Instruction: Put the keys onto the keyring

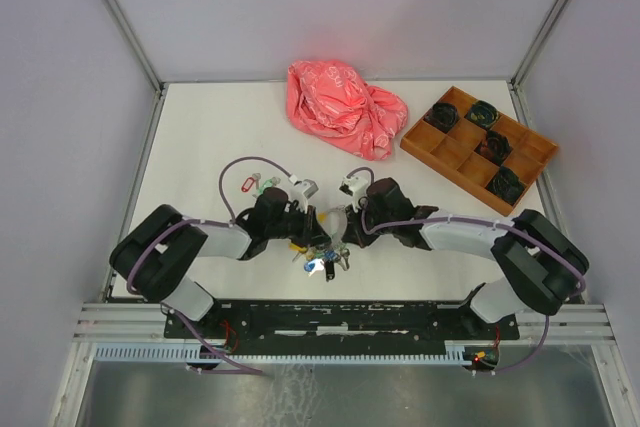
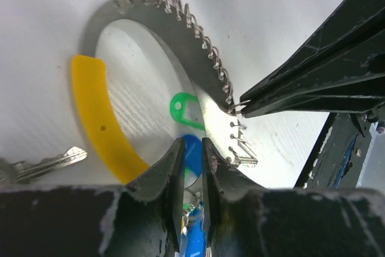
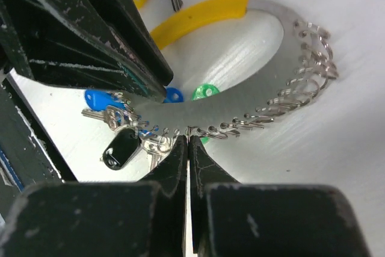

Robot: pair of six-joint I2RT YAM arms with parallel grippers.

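Got the left pincer (image 2: 191, 146) squeezed down to a thin slit beside the flat silver band of the keyring (image 2: 180, 40), with a blue tag (image 2: 194, 157) peeking through the slit. Isn't clamped on that band or holding the ring up between the two arms.

Got the right pincer (image 3: 188, 141) with fingertips fully together, pressed against the band's outer edge from the side facing the left pincer. Tips touching one of the small wire loops (image 3: 313, 52) strung along that edge. Can't tell whether pinching the loop itself or just sitting against it.

Can see the ring's yellow section (image 2: 96, 112) curving off to the left of the left pincer's fingers, on the far side from the right pincer. Spotted a green tag (image 2: 185, 109) just beyond the left fingertips, inside the ring's opening.

Found a bunch of keys (image 3: 150, 145) hanging just left of the right fingertips, below the left pincer: blue tags, silver blades, plus a black fob (image 3: 120, 148). Also one loose silver key (image 2: 54, 162) lying flat to the left of the left pincer, outside the yellow arc.

Well beyond both pincers on the white table (image 1: 200, 137): a red-tagged key (image 1: 245, 184), a crumpled pink bag (image 1: 345, 109), and past the right arm a wooden compartment tray (image 1: 430, 155) with dark bits in some cells.
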